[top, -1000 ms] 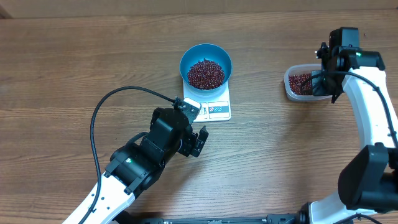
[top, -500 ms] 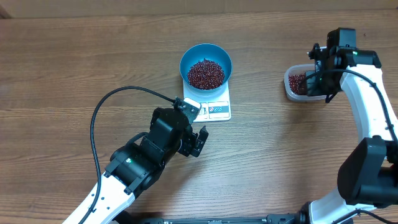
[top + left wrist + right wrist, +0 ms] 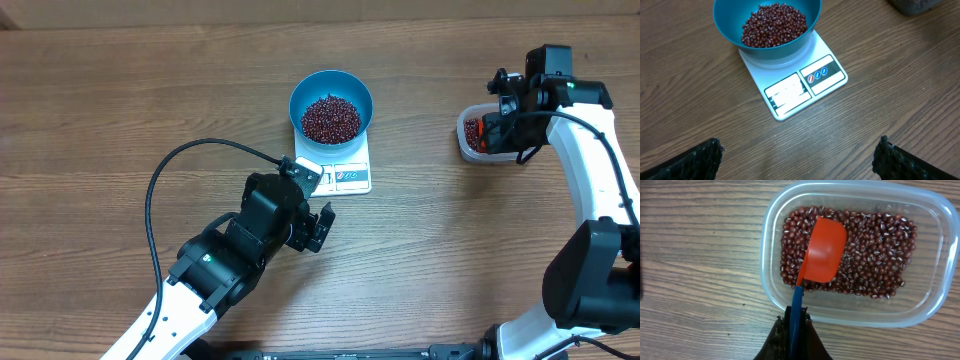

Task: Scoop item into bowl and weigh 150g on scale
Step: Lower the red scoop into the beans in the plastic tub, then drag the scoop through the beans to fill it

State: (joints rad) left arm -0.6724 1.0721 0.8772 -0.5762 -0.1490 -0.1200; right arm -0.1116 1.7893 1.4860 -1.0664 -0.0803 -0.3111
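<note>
The blue bowl stands on the white scale and holds a heap of dark red beans. In the left wrist view the bowl and the scale lie ahead of my left gripper, which is open and empty above bare wood. In the overhead view the left gripper sits just below the scale. My right gripper is shut on the blue handle of an orange scoop. The scoop head rests on beans in a clear tub; no beans show on it.
The clear tub stands at the right of the wooden table, partly covered by the right arm. A black cable loops from the left arm across the table at the left.
The right gripper has shifted left over the tub, and the orange scoop now shows in the overhead view. The left arm, bowl and scale have not moved.
</note>
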